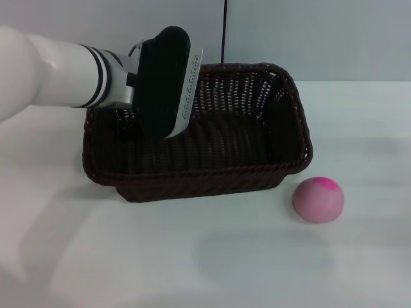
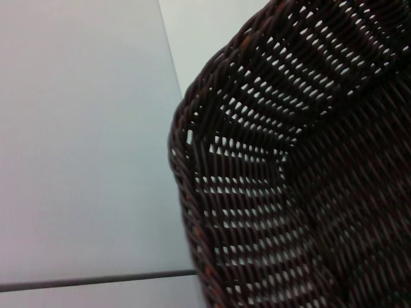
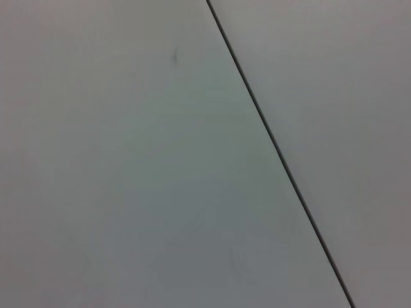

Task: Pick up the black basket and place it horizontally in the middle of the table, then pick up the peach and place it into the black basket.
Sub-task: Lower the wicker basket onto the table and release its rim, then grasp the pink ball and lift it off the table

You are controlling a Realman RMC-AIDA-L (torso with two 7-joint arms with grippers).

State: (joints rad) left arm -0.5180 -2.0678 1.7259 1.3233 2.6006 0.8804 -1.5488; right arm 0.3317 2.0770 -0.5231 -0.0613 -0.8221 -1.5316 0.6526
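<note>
Head view: basket, long side across, at the bench's far edge. Peach just beside its near right corner, apart. Left end effector over basket's left half; finger state cannot be told.

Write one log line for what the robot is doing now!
left gripper: over black basket's left-rear part | peach: on table, right of basket | right arm: out of sight
</note>
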